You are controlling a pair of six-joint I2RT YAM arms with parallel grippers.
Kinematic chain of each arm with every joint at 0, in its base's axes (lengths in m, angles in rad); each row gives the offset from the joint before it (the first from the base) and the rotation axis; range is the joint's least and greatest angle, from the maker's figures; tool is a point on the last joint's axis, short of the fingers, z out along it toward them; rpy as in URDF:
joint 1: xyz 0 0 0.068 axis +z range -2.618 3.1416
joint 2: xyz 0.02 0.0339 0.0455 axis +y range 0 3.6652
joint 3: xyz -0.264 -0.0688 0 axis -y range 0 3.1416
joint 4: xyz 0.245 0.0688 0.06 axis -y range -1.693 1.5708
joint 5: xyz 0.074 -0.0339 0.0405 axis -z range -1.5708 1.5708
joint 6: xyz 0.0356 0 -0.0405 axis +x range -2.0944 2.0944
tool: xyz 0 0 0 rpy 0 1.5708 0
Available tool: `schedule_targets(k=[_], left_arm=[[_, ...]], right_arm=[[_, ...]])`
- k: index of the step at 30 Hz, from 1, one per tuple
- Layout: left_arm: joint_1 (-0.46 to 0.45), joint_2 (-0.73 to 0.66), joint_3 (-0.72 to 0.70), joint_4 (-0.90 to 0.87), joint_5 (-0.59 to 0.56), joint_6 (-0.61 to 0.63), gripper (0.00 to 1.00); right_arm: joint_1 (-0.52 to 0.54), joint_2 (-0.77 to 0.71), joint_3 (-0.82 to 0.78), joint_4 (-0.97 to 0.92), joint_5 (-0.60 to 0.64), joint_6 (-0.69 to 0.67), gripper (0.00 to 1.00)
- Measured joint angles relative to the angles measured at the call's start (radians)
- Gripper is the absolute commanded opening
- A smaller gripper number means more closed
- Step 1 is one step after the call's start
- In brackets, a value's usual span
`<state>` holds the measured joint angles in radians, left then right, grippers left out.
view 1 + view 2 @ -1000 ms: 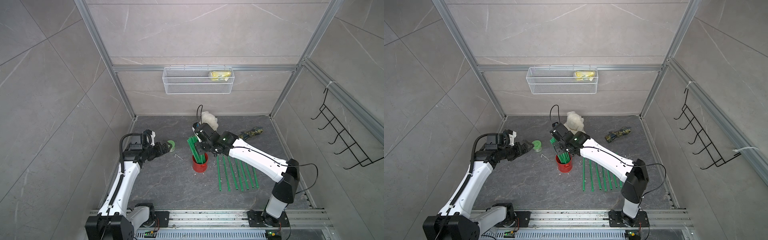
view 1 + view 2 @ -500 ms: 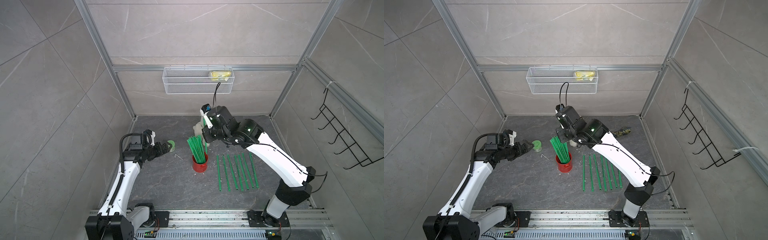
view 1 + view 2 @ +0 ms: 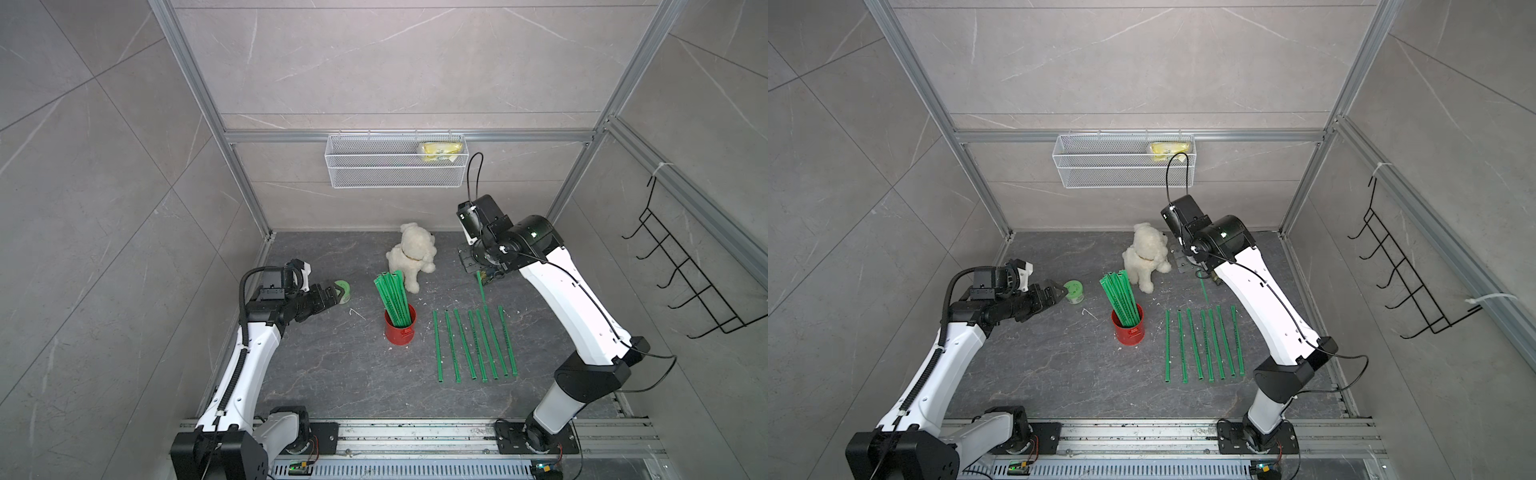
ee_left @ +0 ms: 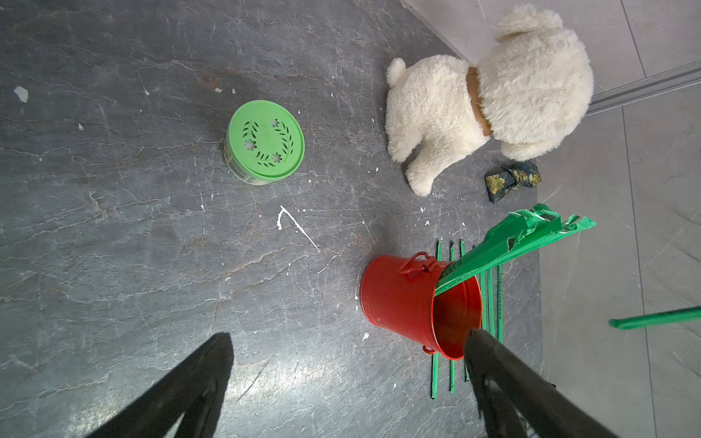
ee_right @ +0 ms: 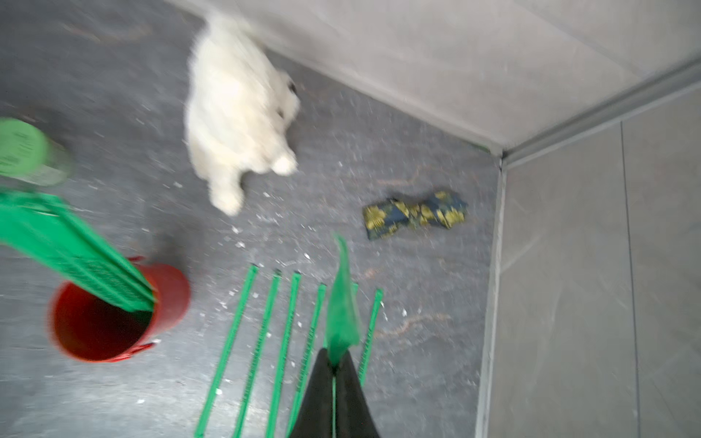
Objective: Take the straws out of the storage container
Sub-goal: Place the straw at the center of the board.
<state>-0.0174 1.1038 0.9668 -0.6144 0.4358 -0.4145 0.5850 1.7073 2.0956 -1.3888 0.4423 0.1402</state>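
Note:
The storage container, a red can [image 3: 400, 330] [image 3: 1128, 328] [image 4: 409, 299], stands mid-table with a leaning bundle of green straws [image 3: 392, 299] [image 3: 1121, 297] [image 5: 72, 250] in it. Several more straws [image 3: 473, 345] [image 3: 1204, 345] lie in a row to its right. My right gripper [image 3: 478, 268] [image 5: 334, 360] is raised over the far end of that row, shut on one straw [image 3: 481, 287] [image 5: 342, 303] that hangs below it. My left gripper [image 3: 332, 296] [image 4: 349, 335] stands open and empty, left of the can and beside the green-lidded jar.
A white plush dog [image 3: 413, 253] sits behind the can. A green-lidded jar [image 3: 343, 289] is at the left, a patterned bow [image 5: 415, 214] near the back right corner. A wire basket [image 3: 395, 166] hangs on the back wall, a black hook rack [image 3: 685, 282] on the right wall.
My right gripper has risen from the can with one straw and swung right and back, over the far end of the laid-out row. The left arm has not moved.

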Motion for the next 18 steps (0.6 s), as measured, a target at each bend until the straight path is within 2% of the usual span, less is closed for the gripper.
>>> schedule_targets(k=[7, 18], left_arm=[[0.0, -0.005, 0.0, 0.0, 0.014, 0.0, 1.0], [0.0, -0.008, 0.0, 0.0, 0.024, 0.0, 1.0]], right_arm=[[-0.186, -0.032, -0.299, 0.036, -0.013, -0.002, 0.06], [-0.383, -0.055, -0.591, 0.14, -0.077, 0.0, 0.05]])
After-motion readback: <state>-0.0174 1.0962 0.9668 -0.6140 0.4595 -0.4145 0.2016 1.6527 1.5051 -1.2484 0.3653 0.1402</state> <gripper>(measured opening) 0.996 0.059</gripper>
